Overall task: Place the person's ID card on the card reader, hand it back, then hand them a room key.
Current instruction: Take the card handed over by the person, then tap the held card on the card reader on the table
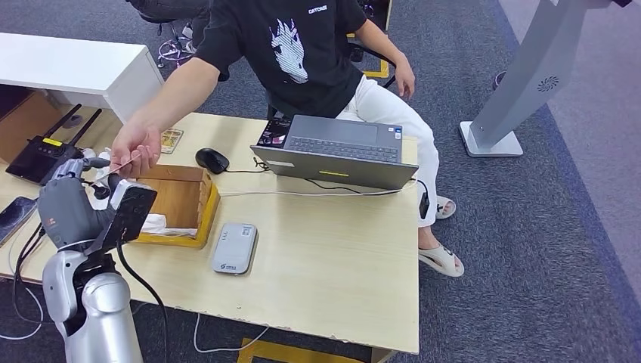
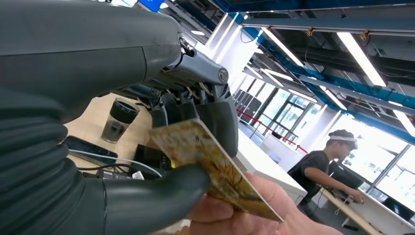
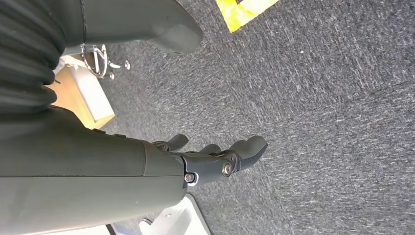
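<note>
While the person's hand [image 2: 235, 215] pinches its far edge, ID card [image 2: 215, 171] sits between left hand [image 2: 191, 142] thumb and fingers | mid-handover | right hand [image 3: 215, 156] hangs loose, holding nothing.

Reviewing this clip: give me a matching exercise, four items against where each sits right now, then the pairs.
Items:
1. card
2. card reader
3. mouse
4. right hand

Places:
A. hanging over the grey carpet
B. beside the laptop
C. flat on the table, in front of the wooden box
D. between the left hand and the person's hand

Pairs: 1-D, 2-C, 3-B, 4-A
</note>
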